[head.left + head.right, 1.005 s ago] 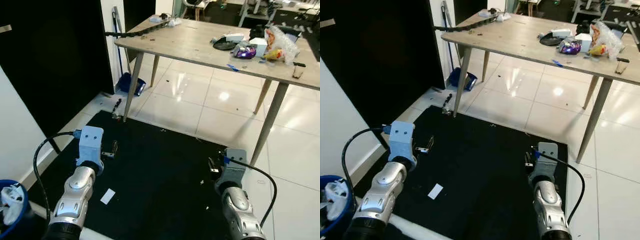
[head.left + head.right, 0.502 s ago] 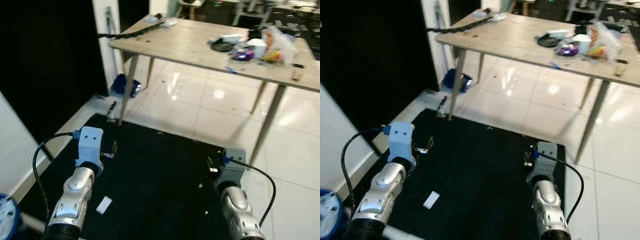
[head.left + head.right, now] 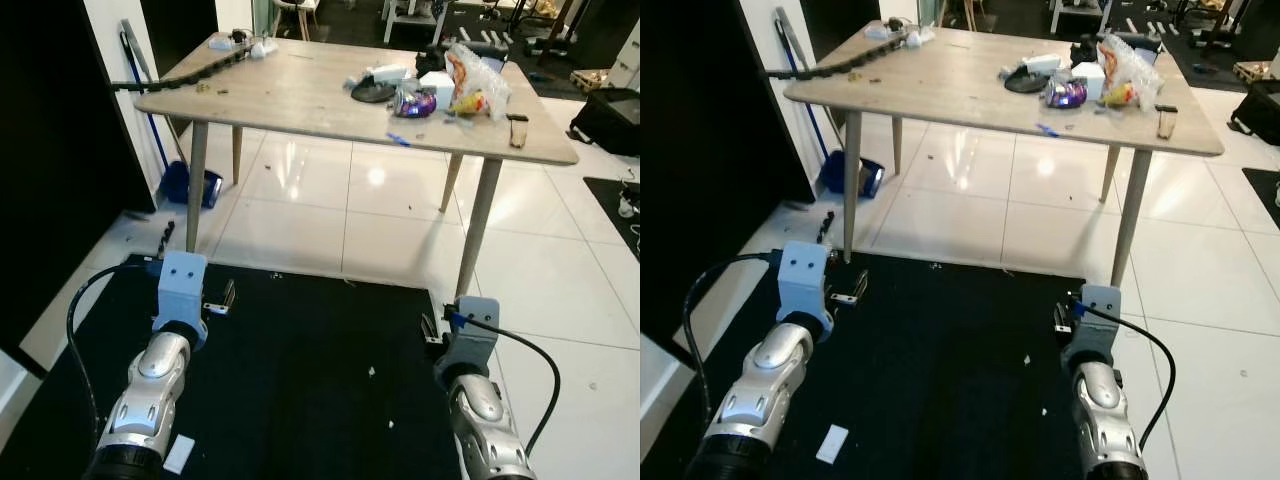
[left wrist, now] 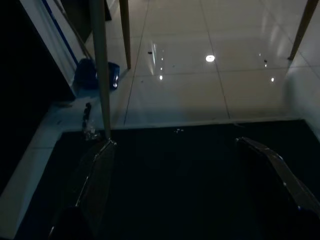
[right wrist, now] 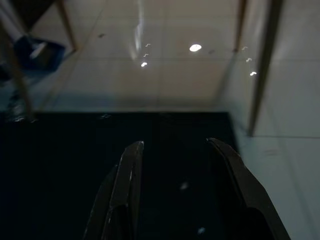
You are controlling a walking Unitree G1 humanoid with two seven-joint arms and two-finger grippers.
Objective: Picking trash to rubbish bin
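Jaws parted, both grippers — paper scrap (image 3: pixel 180 453) flat on mat (image 3: pixel 300 380)

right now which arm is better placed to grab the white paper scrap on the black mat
Left, probably: the white paper scrap lies on the black mat beside the left arm, while the right end effector is across the mat.

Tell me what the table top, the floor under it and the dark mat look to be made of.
Table top: pale wood or wood-look laminate, matt, with faint grain.
Floor: large glossy tiles, probably ceramic or porcelain; grout lines and bright lamp reflections show.
Mat: black, dull, no shine, likely carpet or rubber; the texture is too fine to tell. Pale scraps lie on it.
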